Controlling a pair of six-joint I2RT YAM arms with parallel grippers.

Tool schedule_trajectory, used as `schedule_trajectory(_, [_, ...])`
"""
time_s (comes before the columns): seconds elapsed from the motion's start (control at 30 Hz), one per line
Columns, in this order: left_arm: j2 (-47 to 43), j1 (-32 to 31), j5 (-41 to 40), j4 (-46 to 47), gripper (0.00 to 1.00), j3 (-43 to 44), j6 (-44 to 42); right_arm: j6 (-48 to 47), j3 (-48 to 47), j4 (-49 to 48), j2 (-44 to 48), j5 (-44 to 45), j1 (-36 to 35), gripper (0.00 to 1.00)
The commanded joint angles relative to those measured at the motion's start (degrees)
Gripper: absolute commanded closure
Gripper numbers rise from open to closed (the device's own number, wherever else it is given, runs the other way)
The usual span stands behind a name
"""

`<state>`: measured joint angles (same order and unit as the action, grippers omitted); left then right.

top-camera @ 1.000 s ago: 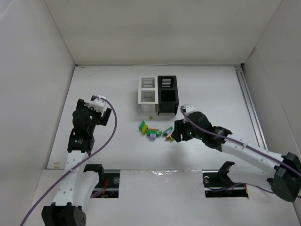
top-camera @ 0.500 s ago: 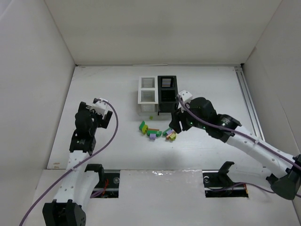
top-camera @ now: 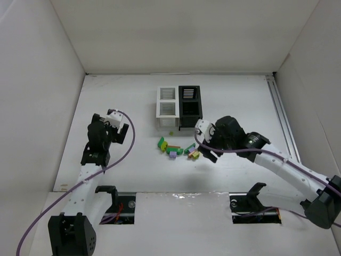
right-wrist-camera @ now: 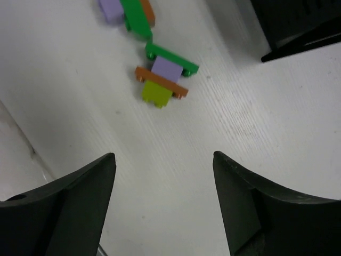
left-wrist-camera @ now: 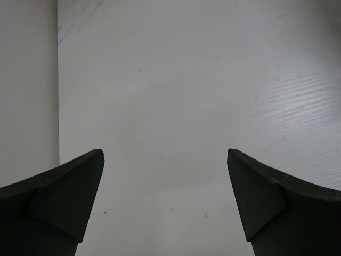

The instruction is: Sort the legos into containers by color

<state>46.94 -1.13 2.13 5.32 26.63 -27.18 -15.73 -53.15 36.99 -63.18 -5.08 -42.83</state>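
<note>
We count two claws, two bins and one group of bricks on the table (top-camera: pixel 122 96).

1. Left claw (top-camera: pixel 110 129): it sits at the left side of the table, well apart from the bricks. In its wrist view, the left claw (left-wrist-camera: pixel 165 154) is spread wide, with nothing but bare table between its two fingers. It holds nothing.

2. Bricks (top-camera: pixel 176 148): they lie in a loose cluster at mid-table, near the front of the bins. One tiny yellow-green piece (top-camera: pixel 171 133) lies apart, between the cluster and the bins. In the right wrist view we count seven pieces: two green, two purple, two orange and one yellow-green (right-wrist-camera: pixel 156 93). Four of them touch in a small stack, green (right-wrist-camera: pixel 171 57), purple (right-wrist-camera: pixel 166 69), orange (right-wrist-camera: pixel 161 81) and the yellow-green.

3. Bins (top-camera: pixel 179 106): two are side by side, one white on the left and one black on the right. We cannot tell what they contain.

4. Right claw (top-camera: pixel 202 149): it hangs just right of the cluster. In its wrist view, the right claw (right-wrist-camera: pixel 162 160) is wide open and empty, apart from the stack.
</note>
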Motion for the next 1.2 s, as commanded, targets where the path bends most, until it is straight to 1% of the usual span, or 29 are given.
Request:
schedule_trajectory(0.0, [-1.50, -0.19, 2.26, 3.38, 0.00, 0.44, -0.76, -22.64, 5.05, 3.26, 6.12, -12.11, 5.10, 0.22])
schedule_trajectory(0.03, [-1.50, -0.19, 3.05, 3.38, 0.00, 0.44, -0.77, -25.29, 6.64, 1.61, 8.05, -15.45, 7.73, 0.25])
schedule_trajectory(0.07, [-1.50, -0.19, 3.05, 3.38, 0.00, 0.44, -0.77, -29.06, 9.35, 1.07, 9.72, -16.88, 8.63, 0.28])
schedule_trajectory(0.1, [-1.50, -0.19, 3.05, 2.77, 0.00, 1.13, -0.77, -37.71, 10.42, 1.06, 11.57, -18.02, 9.42, 0.34])
schedule_trajectory(0.13, [-0.89, -0.19, 3.66, 2.76, 0.00, 1.14, -0.77, -42.41, 11.13, 1.93, 11.59, -19.25, 10.13, 0.37])
schedule_trajectory(0.17, [-0.10, -0.19, 3.67, 2.76, 0.00, 1.14, -0.77, -47.07, 11.66, 2.81, 11.59, -21.96, 12.74, 0.40])
schedule_trajectory(0.2, [-0.09, -0.19, 3.67, 2.76, 0.00, 1.75, -0.16, -56.43, 11.66, 4.04, 8.89, -23.90, 14.86, 0.42])
schedule_trajectory(0.23, [0.60, -0.19, 3.67, 2.76, 0.00, 1.76, -0.15, -61.83, 10.96, 8.05, 7.12, -26.27, 17.40, 0.43])
schedule_trajectory(0.27, [1.22, -0.19, 4.19, 2.76, 0.00, 2.28, -0.15, -67.01, 10.09, 10.18, 5.10, -31.17, 22.47, 0.45])
schedule_trajectory(0.3, [1.23, -0.19, 4.20, 2.76, 0.00, 2.28, -0.15, -71.50, 8.16, 11.86, 2.91, -33.04, 24.27, 0.45])
schedule_trajectory(0.33, [1.23, -0.19, 4.20, 2.76, 0.00, 2.28, 0.45, -76.68, 7.01, 12.92, -1.73, -34.02, 25.15, 0.50])
schedule_trajectory(0.47, [1.75, -0.19, 4.20, 2.76, 0.00, 2.81, 0.99, -83.05, 0.16, 17.83, -12.74, -34.82, 25.16, 0.56])
schedule_trajectory(0.5, [1.75, -0.19, 4.20, 2.76, 0.00, 2.81, 0.99, -84.19, -1.07, 18.37, -14.33, -35.52, 25.68, 0.57])
schedule_trajectory(0.6, [1.75, -0.19, 3.50, 2.76, 0.00, 2.81, 1.51, -87.54, -3.89, 18.38, -18.81, -35.52, 25.69, 0.57])
schedule_trajectory(0.67, [1.14, -0.19, 3.49, 2.24, 0.00, 2.81, 1.52, -88.33, -4.86, 18.38, -21.27, -35.52, 24.55, 0.59])
schedule_trajectory(0.73, [1.14, -0.19, 2.88, 2.24, 0.00, 2.81, 2.04, -88.34, -5.65, 17.86, -22.51, -35.52, 23.68, 0.61])
schedule_trajectory(0.97, [0.08, -0.19, 2.26, 1.62, 0.00, 2.28, 2.57, -88.17, -10.31, 17.85, -28.13, -32.98, 17.79, 0.61])
schedule_trajectory(1.03, [0.08, -0.19, 2.26, 1.62, 0.00, 2.28, 2.57, -86.50, -12.59, 17.32, -30.50, -32.28, 16.73, 0.61])
schedule_trajectory(1.17, [0.08, -0.19, 2.26, 1.62, 0.00, 2.28, 2.57, -85.88, -13.39, 17.32, -32.70, -30.34, 15.50, 0.61])
